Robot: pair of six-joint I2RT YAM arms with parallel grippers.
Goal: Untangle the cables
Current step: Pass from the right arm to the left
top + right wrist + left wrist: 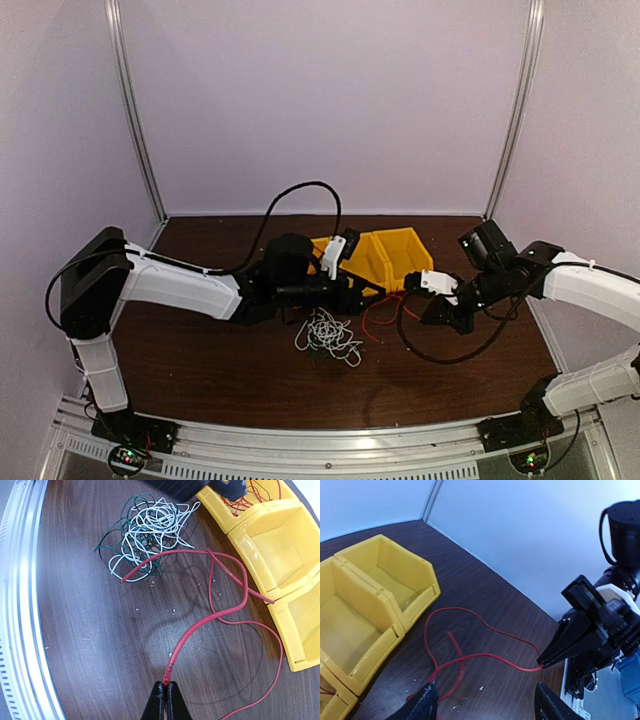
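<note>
1. The right gripper [166,686] has its jaws closed tight on the red cable [202,622]. It pinches the cable at the very fingertips, well above the dark wooden table [85,630].
2. In the right wrist view the red cable runs from that pinch up toward 1 o'clock and crosses itself in a loose loop. One end then reaches out toward 10 o'clock and lies against the edge of the clump of white and green wires [145,530].
3. Another strand of the red cable sweeps round at 3 o'clock of the pinch, close beside the yellow bin [270,545]. It leaves that view at the bottom edge.
4. The clump of white and green wires lies flat on the table in a tangled heap. In the top view it sits at 7 o'clock of the left gripper [362,293] and at 9 o'clock of the right gripper.
5. The left gripper's jaws stand wide apart with nothing held between them. In its own wrist view they hang well above the table, and a bend of the red cable lies at 7 o'clock, close by one jaw.
6. The yellow bin has compartments side by side and stands at 1 o'clock of the clump in the top view. A few thin red wires [252,492] lie in the compartment at the top edge of the right wrist view.
7. The two grippers face each other across the red cable, near but apart.
</note>
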